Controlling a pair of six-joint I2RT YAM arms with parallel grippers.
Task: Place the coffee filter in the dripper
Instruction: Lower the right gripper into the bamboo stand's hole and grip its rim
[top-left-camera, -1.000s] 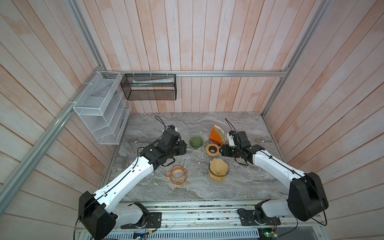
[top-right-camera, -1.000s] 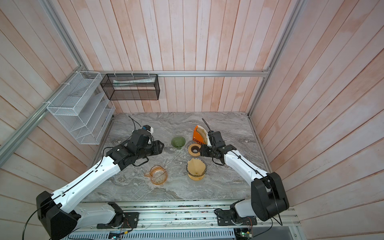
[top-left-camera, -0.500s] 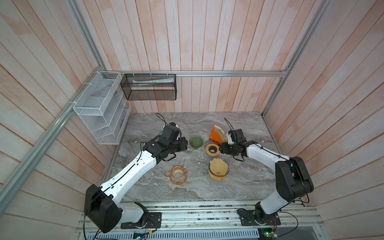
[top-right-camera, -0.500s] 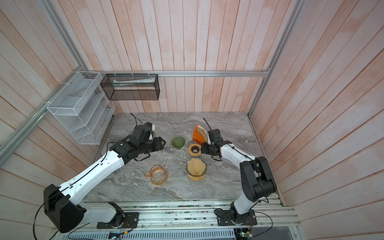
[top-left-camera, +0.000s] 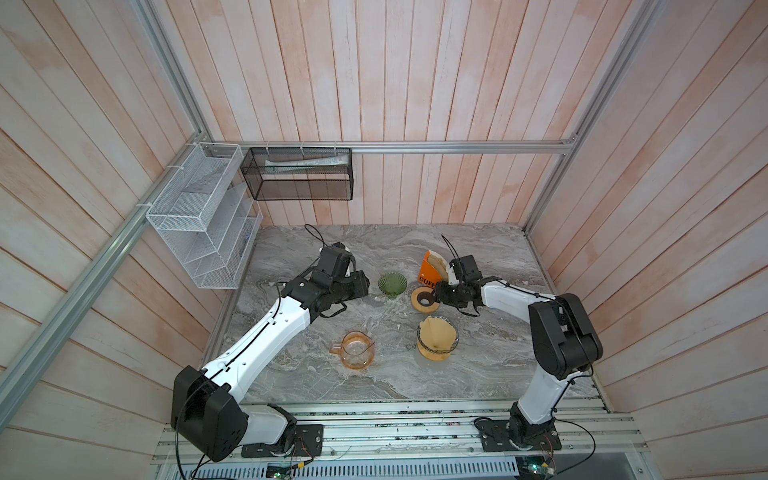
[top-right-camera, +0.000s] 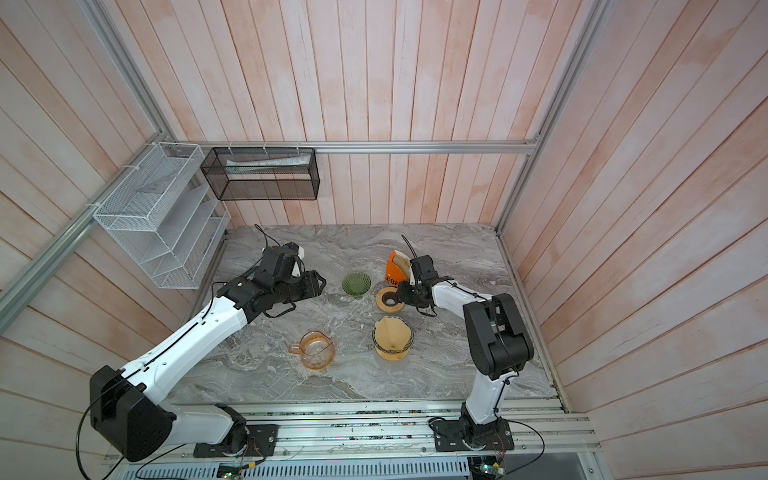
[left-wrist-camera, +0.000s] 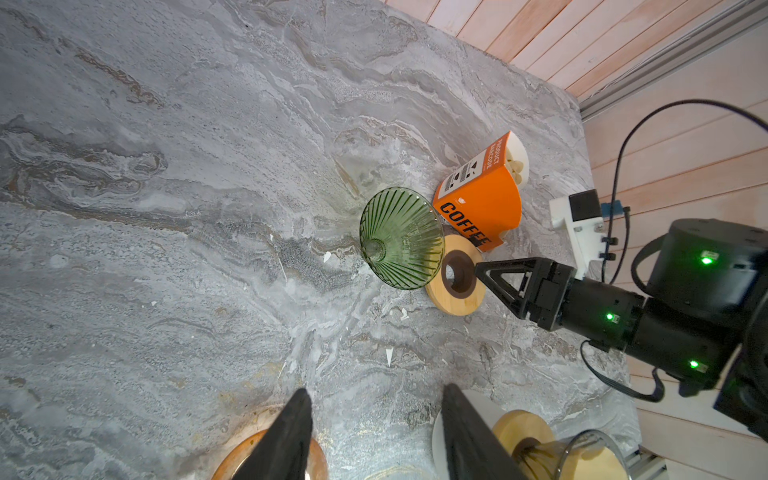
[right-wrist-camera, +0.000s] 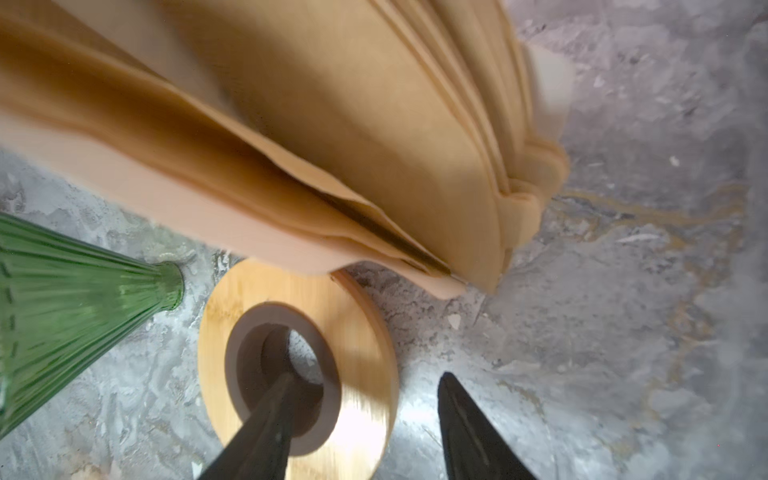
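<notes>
The dripper (top-left-camera: 392, 284) (top-right-camera: 356, 284) is an empty green ribbed glass cone (left-wrist-camera: 401, 239) (right-wrist-camera: 62, 299) on the marble table. Just right of it stands an orange "COFFEE" box (top-left-camera: 428, 274) (left-wrist-camera: 482, 199) holding a stack of brown coffee filters (right-wrist-camera: 332, 145) (top-left-camera: 437, 261). My right gripper (top-left-camera: 438, 291) (top-right-camera: 398, 293) (right-wrist-camera: 366, 376) is open and low over a wooden ring (top-left-camera: 424, 300) (right-wrist-camera: 291, 291). One finger is over the ring's hole and the other outside its rim. My left gripper (top-left-camera: 365, 284) (top-right-camera: 322, 284) (left-wrist-camera: 378, 390) is open and empty, a short way left of the dripper.
Nearer the front stand an amber glass pitcher (top-left-camera: 357, 355) and a second glass dripper set (top-left-camera: 437, 343) with a brown paper filter in it. A white wire rack (top-left-camera: 203, 216) and a black mesh basket (top-left-camera: 297, 174) hang on the walls at the back left.
The right arm's elbow has lifted and swung inward while its gripper stayed at the wooden ring. The left gripper has crept slightly away from the green dripper. Nothing was picked up.
</notes>
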